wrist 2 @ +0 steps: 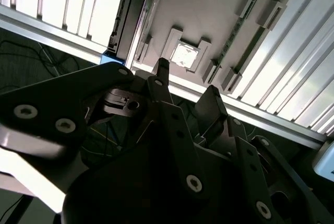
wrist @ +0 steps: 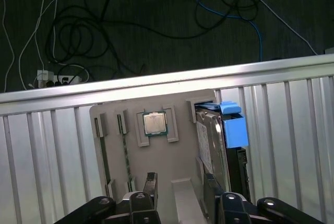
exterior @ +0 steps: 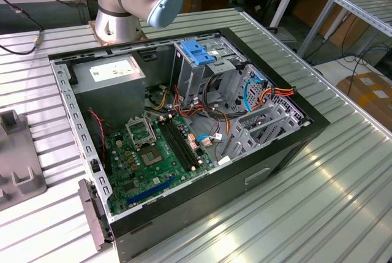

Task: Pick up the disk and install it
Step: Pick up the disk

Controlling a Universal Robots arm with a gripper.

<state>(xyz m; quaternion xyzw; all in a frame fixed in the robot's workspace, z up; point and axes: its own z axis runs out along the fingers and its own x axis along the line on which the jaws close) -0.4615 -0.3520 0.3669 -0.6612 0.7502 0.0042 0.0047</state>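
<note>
Standing on edge in a slot of the grey holder tray [wrist: 180,104], the disk [wrist: 211,140] presents its flat faces for gripping; the pincer [wrist: 180,185] hovers near it, jaws apart, holding nothing.

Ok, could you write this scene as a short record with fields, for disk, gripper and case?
disk: grey-metal hard drive with blue plastic rails, standing on edge in the grey plastic tray
gripper: open, close to the tray and disk, holding nothing
computer case: black, open, on the slatted metal table
progress: disk not yet picked up
</note>
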